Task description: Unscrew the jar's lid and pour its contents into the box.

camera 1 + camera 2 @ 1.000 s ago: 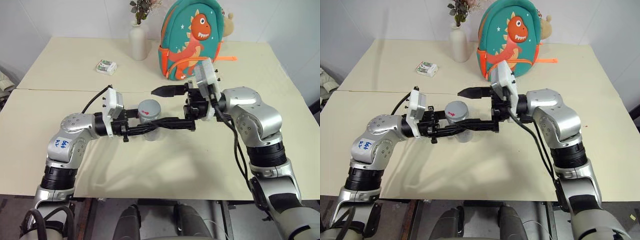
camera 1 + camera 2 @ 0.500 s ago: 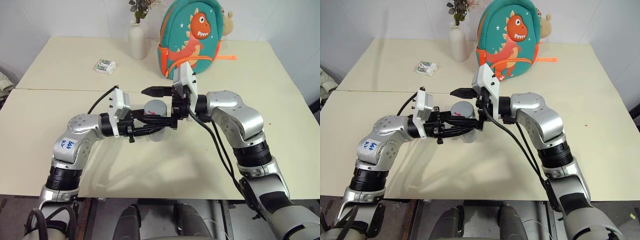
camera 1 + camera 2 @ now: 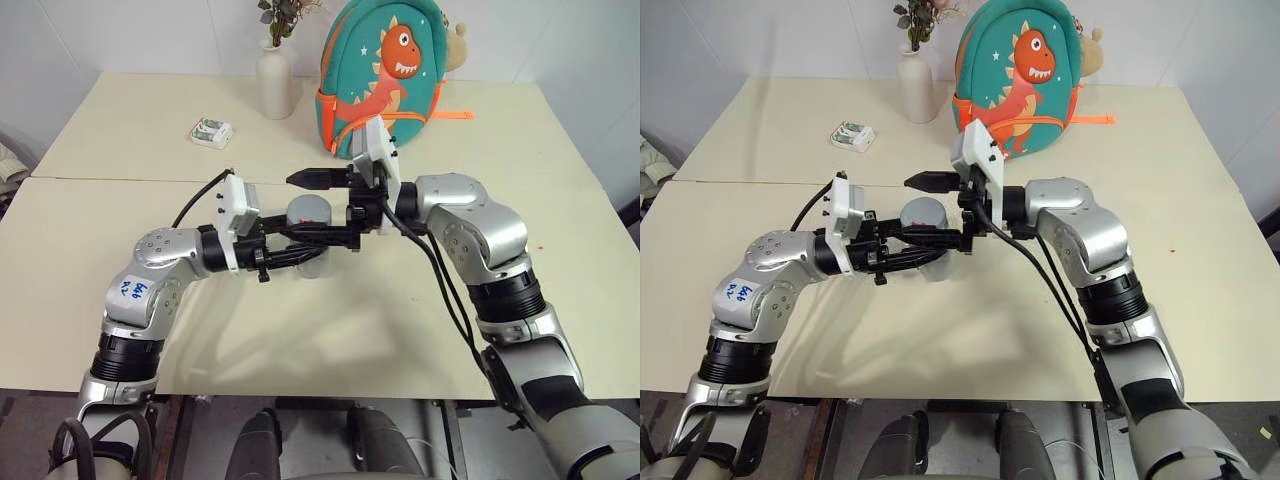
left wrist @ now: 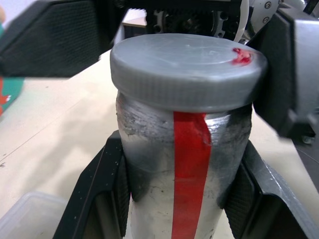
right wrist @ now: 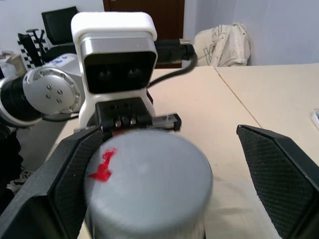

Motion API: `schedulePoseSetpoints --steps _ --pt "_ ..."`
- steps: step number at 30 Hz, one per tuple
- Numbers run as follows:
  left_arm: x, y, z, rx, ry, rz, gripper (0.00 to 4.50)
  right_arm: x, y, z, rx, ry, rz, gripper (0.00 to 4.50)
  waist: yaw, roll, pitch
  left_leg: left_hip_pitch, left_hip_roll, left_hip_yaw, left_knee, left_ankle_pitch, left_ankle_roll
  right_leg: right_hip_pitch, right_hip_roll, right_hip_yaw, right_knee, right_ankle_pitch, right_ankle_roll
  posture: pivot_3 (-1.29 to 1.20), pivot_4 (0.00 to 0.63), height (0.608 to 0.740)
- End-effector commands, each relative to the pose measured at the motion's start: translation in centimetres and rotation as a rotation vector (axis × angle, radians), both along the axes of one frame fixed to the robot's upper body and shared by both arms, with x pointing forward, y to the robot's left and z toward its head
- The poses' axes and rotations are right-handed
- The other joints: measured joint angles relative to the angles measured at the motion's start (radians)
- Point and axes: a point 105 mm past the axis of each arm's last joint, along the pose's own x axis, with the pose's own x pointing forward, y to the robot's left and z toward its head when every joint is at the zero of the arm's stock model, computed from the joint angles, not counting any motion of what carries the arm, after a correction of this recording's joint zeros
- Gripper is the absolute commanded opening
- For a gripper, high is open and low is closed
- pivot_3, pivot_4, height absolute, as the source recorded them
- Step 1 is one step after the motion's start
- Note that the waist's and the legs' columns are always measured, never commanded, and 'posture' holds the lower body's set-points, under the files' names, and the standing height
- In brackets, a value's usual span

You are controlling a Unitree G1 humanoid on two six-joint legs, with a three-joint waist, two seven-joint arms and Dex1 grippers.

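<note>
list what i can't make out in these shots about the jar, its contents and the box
- Contents: the jar wall is cloudy in the left wrist view, and the left pincer fingers cover its sides; no pieces can be seen.
- Box: one pale corner shows, cut off by the left wrist view's edge.
- Jar in the head views: arms and the right pincer hide it below the lid.

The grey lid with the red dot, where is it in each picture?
Left eye view: the lid sits mid-picture, between the two arms.
Right eye view: the lid sits left of centre, below the white vase.
Left wrist view: it fills the upper middle, atop the jar.
Right wrist view: bottom centre.
Shared landmark: its red mark.
</note>
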Motion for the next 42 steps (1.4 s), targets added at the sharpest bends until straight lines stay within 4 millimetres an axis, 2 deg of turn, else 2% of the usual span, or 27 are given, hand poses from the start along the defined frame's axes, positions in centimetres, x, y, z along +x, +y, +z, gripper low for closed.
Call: schedulePoseSetpoints --steps 1,10,17,22,26,31,42 --pt "-1.3 -0.3 1.0 -0.015 -0.061 -0.069 2.01 2.5 -4.0 1.5 0.036 -0.03 -0.175 4.48 0.0 0.0 0.0 0.0 0.0 0.0 0.0 0.0 0.0 0.0 0.0 0.0 0.0 0.0 0.0 0.0 0.15 0.74" --pt "-1.1 -0.1 1.1 -0.017 -0.069 -0.066 2.01 3.2 -6.5 1.3 0.025 -0.02 -0.224 4.48 0.001 0.0 0.0 0.0 0.0 0.0 0.0 0.0 0.0 0.0 0.0 0.0 0.0 0.0 0.0 0.0 0.15 0.74" --pt "-0.6 0.9 1.3 0.003 -0.081 -0.043 2.01 1.2 -7.8 1.3 0.008 0.015 -0.113 4.48 -0.005 0.0 0.0 0.0 0.0 0.001 0.0 0.0 0.0 0.0 0.0 0.001 -0.001 0.0 0.0 0.0 0.15 0.74" --pt "-0.6 0.7 1.2 0.003 -0.08 -0.047 2.01 -0.8 -6.1 2.0 0.03 0.025 0.018 4.48 -0.011 0.0 0.0 0.0 0.0 0.001 0.0 0.0 0.0 -0.001 0.001 0.001 0.001 0.0 0.0 0.0 0.15 0.74" --pt "-0.7 0.4 1.0 0.002 -0.074 -0.058 2.01 -1.7 -4.2 2.1 0.046 0.022 0.057 4.48 -0.009 0.0 0.0 0.0 0.0 0.0 0.001 0.001 -0.001 0.0 0.001 0.001 0.002 0.0 0.0 0.0 0.15 0.74" --pt "-0.7 0.3 1.0 0.002 -0.073 -0.061 2.01 -1.8 -1.7 1.8 0.037 0.024 0.038 4.48 -0.006 0.0 0.0 0.0 0.0 0.0 0.001 0.001 -0.001 -0.001 0.001 0.001 0.003 0.0 0.0 0.0 0.15 0.74" --pt "-0.7 0.4 1.0 0.005 -0.072 -0.057 2.01 -2.5 0.7 1.9 0.033 0.02 0.072 4.48 0.0 0.0 0.0 0.0 0.0 0.0 0.001 0.001 -0.001 -0.001 0.001 0.001 0.003 0.0 0.0 0.0 0.15 0.74"
